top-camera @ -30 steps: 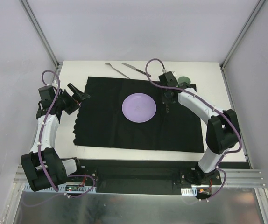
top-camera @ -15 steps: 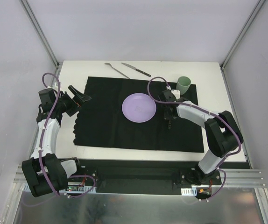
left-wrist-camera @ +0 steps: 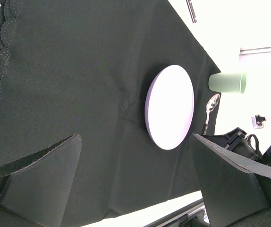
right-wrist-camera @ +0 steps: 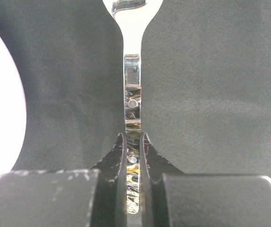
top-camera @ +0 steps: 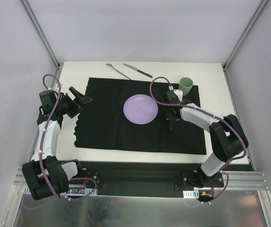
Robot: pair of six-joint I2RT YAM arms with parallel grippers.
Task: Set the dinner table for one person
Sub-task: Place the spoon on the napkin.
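Our right claw (right-wrist-camera: 132,137) is clamped on the spoon (right-wrist-camera: 131,85) handle, just right of the purple plate (top-camera: 140,109); our left claw (top-camera: 81,94) hangs wide apart at the left edge of the black mat (top-camera: 107,127). The white counter (top-camera: 93,70) carries it all. We judge the thinly pinched spoon may swivel and land crooked, nudging the plate or the green cup (top-camera: 186,85)

Overhead camera looks down onto the dinner table (top-camera: 79,71).
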